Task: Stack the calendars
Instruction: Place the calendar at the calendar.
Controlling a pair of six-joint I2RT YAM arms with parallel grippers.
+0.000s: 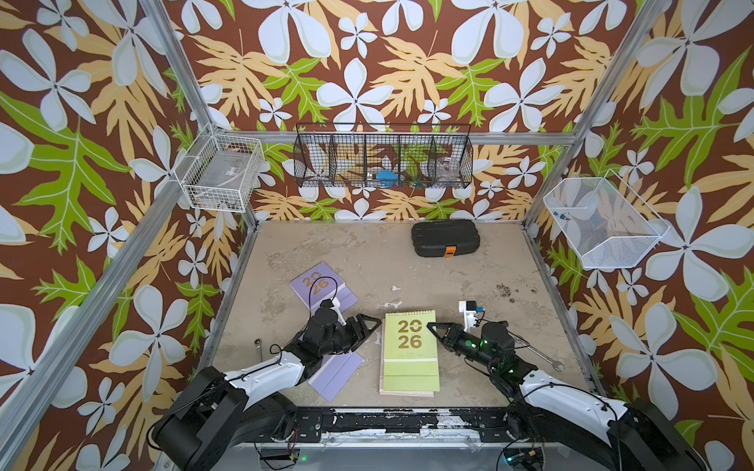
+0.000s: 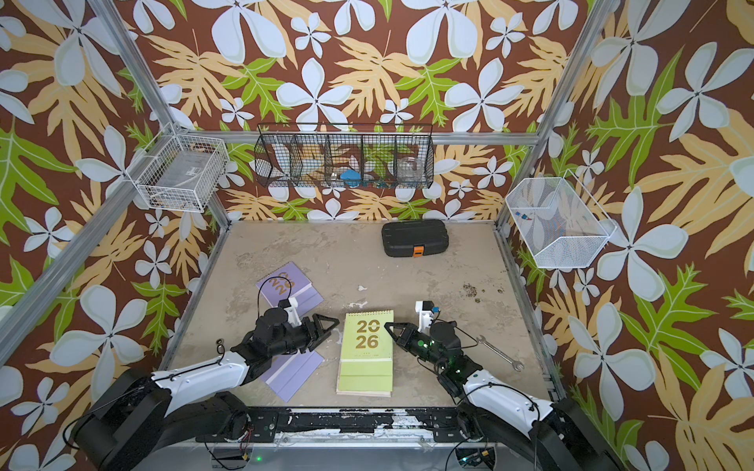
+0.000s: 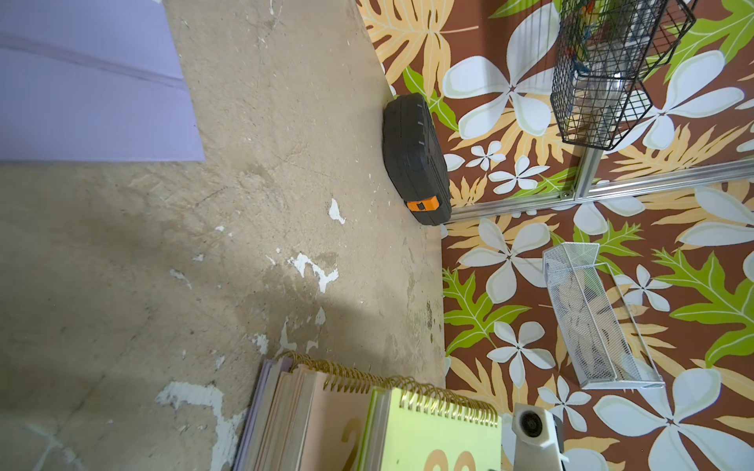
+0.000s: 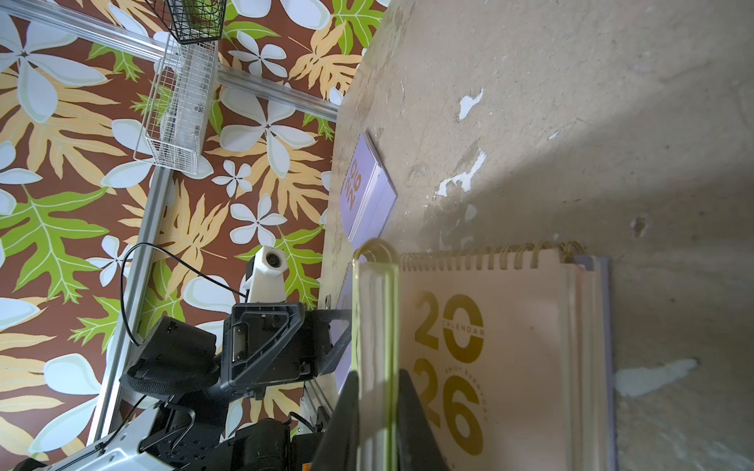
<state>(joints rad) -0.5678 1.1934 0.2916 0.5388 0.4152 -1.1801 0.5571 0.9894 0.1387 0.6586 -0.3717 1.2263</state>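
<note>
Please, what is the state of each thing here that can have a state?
lime green calendar: atop the stack, edge gripped
right gripper: shut on lime green calendar
left gripper: open, empty
far lilac calendar: flat, unstacked
near lilac calendar: flat, unstacked, partly hidden
black case: closed

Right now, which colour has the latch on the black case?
Orange. The latch on the black case shows best in the left wrist view.
</note>
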